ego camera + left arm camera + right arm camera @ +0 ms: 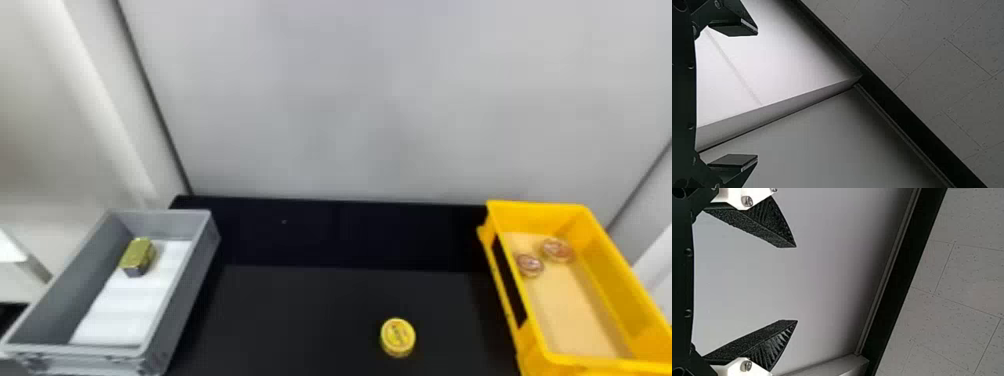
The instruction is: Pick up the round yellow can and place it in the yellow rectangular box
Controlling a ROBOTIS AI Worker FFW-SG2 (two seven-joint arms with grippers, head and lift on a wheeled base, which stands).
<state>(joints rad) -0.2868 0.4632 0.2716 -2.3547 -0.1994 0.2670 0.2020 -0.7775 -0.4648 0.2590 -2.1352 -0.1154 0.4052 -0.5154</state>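
The round yellow can point(398, 337) lies flat on the black table point(310, 315), to the left of the yellow rectangular box point(616, 255), apart from it. Two small round reddish tins point(557, 250) rest inside that box toward its far end. In the left wrist view my left gripper point(757, 94) is open, its fingers wide apart with nothing between them, facing the wall and ceiling. My right gripper point(797, 284) is likewise open and holds nothing in the right wrist view, with pale wall beyond its fingertips.
A grey box point(177, 295) stands on the table's left side, with a gold block-shaped tin point(138, 256) and a white liner point(125, 305) inside. Behind the table rises a pale grey wall point(380, 100).
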